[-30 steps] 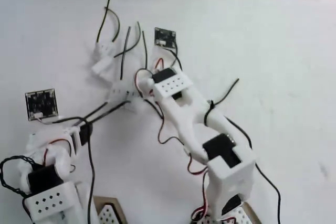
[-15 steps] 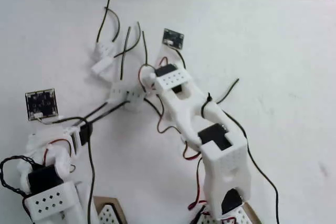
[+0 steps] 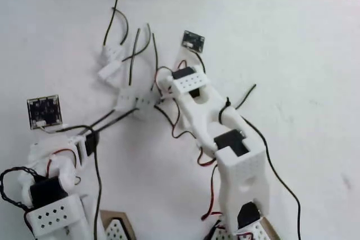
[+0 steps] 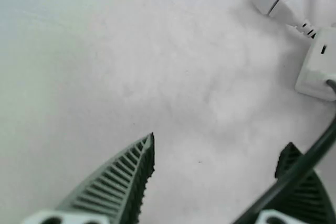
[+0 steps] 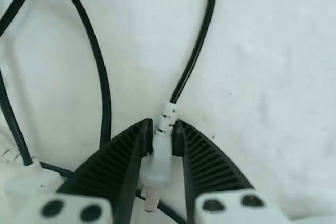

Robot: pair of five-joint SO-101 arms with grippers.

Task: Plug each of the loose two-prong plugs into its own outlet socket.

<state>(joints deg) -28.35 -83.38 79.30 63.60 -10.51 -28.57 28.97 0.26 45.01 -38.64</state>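
Just beside the outlet socket block, the right hand clamps a white two-prong plug by its body, cord trailing free, probably to steer it in. Near that block, the left hand hangs spread wide over the counter, holding nothing.

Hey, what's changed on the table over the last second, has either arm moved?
The right arm swung its wrist toward the far edge of the table and slightly to its own right; the right pincer is shut on a white plug. The left arm, its left pincer open, and the white outlet pieces stayed put.
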